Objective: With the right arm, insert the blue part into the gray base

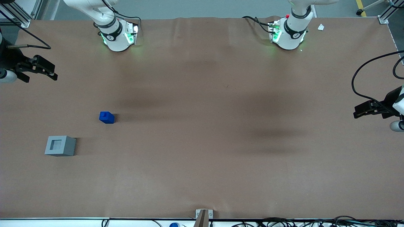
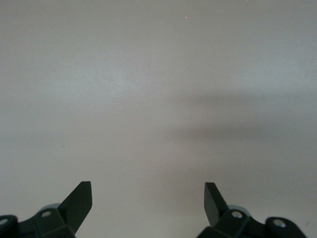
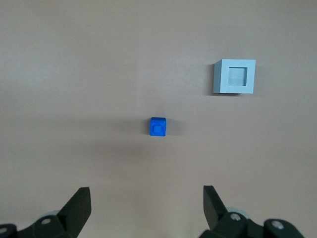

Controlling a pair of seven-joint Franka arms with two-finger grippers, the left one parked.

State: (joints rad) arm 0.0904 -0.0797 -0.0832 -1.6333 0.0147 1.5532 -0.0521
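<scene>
Front view: the blue part (image 1: 106, 117) sits upright on the brown table (image 1: 202, 157), step on top, toward the working arm's end. The gray base (image 1: 60, 146) rests nearer the front camera than the blue part, recess facing up, the two well apart w/ bare table between. The right arm's gripper (image 1: 39, 70) is seen at the frame edge, high above the table & farther from the camera than both blocks; nothing is held. The right arm's pedestal (image 1: 117, 39) is lit green.

Right wrist view: the blue part (image 3: 158, 126) and gray base (image 3: 235, 76) are both seen from above, apart from each other. The fingertips (image 3: 79, 203) are spread wide, w/ only bare table between them. The recess is seen as a darker square, unoccupied.

Left wrist view: only bare table is shown; nothing of the task.

Step in hand, as judged: approach, pre-grasp; no contact made yet, insertion not begun. Next move likely calls for the gripper to be brought over the blue part, lowered w/ fingers straddling its flat sides & closed squarely. After that the part would need to be lifted, carried over the recess, aligned to its square edges & pressed down straight; a skewed grasp could jam it at the rim.
</scene>
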